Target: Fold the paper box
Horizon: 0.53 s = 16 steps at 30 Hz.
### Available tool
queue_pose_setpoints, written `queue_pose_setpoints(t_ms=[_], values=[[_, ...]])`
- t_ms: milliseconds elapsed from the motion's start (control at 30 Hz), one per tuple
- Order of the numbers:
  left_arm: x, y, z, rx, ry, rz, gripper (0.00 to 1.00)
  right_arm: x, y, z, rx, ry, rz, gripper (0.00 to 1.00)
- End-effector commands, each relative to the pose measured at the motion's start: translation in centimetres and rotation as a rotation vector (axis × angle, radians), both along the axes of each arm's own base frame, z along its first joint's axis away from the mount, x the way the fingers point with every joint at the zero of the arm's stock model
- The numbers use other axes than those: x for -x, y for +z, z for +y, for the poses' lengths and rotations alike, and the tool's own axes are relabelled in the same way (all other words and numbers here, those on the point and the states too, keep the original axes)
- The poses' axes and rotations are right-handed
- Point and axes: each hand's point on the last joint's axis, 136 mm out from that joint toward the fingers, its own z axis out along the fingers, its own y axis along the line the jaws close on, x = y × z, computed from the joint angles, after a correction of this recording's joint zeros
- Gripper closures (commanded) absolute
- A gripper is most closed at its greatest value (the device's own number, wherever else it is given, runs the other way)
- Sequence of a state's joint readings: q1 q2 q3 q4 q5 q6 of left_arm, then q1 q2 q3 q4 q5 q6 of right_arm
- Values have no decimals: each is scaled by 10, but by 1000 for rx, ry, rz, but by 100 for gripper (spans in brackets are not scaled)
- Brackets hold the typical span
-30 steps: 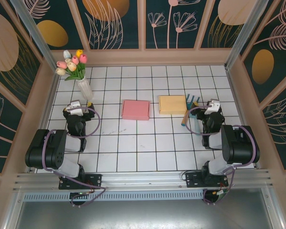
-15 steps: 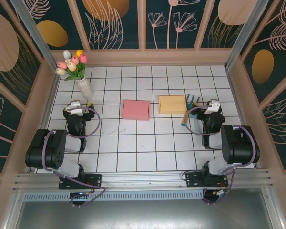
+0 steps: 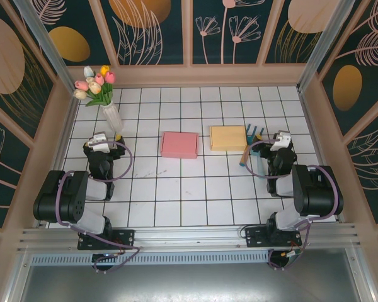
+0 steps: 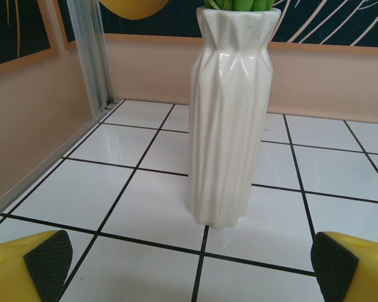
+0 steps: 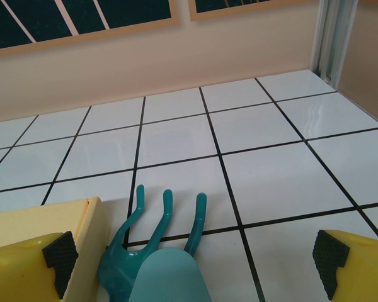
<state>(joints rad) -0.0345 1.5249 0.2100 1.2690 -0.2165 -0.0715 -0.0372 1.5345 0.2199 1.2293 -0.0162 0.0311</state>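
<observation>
Now | left hand (image 4: 190,263), right hand (image 5: 195,259) wide, empty | risk: reaching out, left may topple vase (image 4: 230,119), right may snag teal rake (image 5: 152,248)

The tiled table (image 3: 195,189) bears a pink box (image 3: 179,145), yellow box (image 3: 227,138), teal rake (image 5: 160,267) and vase (image 3: 112,117).
</observation>
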Motion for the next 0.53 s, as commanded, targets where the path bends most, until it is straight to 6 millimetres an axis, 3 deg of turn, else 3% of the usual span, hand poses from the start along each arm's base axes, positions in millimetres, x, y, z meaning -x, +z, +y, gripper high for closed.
queue_pose_setpoints(t_ms=[0,500], values=[[-5,15,0,8,-6,-52,1,-4,6,0,13,-4,-22,1],[-6,14,-1,16,-22,-49,1,-4,7,-1,12,-5,-23,1]])
